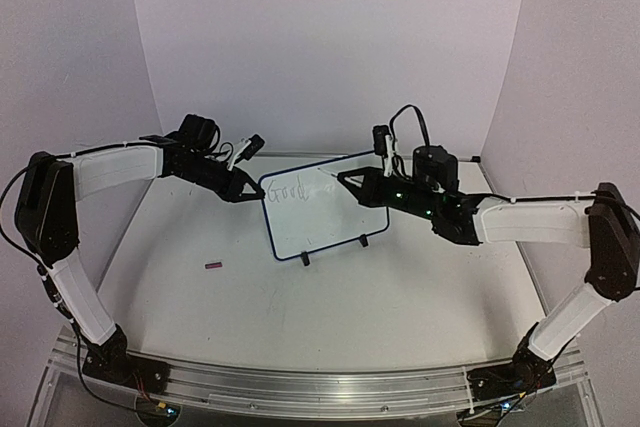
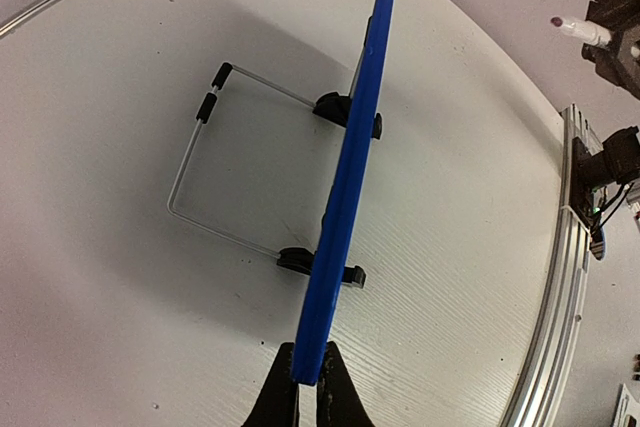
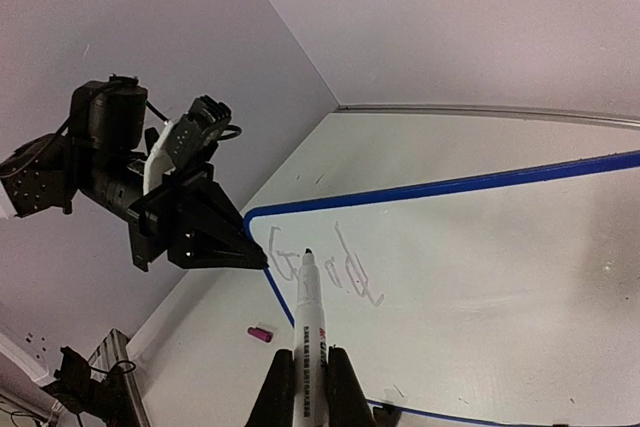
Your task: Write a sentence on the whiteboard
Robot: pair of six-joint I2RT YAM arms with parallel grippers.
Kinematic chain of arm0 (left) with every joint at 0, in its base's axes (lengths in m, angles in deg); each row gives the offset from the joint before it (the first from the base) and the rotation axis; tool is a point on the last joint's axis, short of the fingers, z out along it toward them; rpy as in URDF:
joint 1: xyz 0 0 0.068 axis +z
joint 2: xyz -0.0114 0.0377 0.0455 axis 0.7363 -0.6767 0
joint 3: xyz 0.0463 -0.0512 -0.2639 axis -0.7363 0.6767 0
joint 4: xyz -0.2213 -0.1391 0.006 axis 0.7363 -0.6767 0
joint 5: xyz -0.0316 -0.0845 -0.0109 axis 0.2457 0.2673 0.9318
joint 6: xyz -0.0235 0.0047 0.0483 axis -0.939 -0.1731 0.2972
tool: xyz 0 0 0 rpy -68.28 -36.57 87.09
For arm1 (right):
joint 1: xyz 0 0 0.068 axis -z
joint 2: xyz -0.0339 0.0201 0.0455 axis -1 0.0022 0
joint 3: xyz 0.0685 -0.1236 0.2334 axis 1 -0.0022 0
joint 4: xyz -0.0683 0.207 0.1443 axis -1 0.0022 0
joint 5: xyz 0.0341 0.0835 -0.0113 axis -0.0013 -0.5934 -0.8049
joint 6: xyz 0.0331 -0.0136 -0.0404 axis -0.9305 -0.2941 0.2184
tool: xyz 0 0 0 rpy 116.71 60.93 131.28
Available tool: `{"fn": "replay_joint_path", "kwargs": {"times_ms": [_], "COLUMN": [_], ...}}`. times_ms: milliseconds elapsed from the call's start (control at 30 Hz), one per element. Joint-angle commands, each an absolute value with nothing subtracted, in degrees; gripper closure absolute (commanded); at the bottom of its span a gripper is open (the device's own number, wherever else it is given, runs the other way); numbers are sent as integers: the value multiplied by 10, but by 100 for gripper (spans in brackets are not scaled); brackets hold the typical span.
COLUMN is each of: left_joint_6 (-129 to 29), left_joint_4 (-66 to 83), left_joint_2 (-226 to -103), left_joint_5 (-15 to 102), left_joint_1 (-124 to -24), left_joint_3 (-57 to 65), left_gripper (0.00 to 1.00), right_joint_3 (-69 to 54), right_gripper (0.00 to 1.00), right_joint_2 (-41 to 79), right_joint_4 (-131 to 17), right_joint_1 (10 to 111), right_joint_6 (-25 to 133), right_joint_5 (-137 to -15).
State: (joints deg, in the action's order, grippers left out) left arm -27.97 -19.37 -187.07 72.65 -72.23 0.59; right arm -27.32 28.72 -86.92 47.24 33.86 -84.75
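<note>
Pale walls curve behind a white worktop (image 1: 400, 297). At its centre the whiteboard (image 1: 330, 217) stands on two black feet, its long axis running 9 to 3 o'clock in the overhead view. The left gripper (image 2: 305, 365) is clamped on the blue frame at the board's 9 o'clock edge. The right gripper (image 3: 308, 365), reaching in from 3 o'clock, is closed around a marker (image 3: 308, 297) aimed at the sentence (image 3: 335, 267), so far only "Good". Whether the tip touches cannot be told. Blank board lies toward 3 o'clock, nearer the right arm. A small pink object (image 1: 213, 265) lies at the board's 8 o'clock.
</note>
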Motion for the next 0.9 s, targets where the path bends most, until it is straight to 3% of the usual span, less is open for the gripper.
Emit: {"fn": "replay_joint_path", "kwargs": {"times_ms": [0, 867], "left_joint_6": [-248, -249], "left_joint_4": [-232, -233], "left_joint_2": [-1892, -1896], "left_joint_5": [687, 682], "left_joint_1": [-730, -733], "left_joint_3": [1, 0], "left_gripper": [100, 100], "right_joint_3": [-282, -214], "right_gripper": [100, 100], "right_joint_2": [261, 360], "right_joint_4": [-856, -832], "right_joint_1": [479, 545], "right_joint_6": [354, 378], "right_joint_5": [-857, -960]}}
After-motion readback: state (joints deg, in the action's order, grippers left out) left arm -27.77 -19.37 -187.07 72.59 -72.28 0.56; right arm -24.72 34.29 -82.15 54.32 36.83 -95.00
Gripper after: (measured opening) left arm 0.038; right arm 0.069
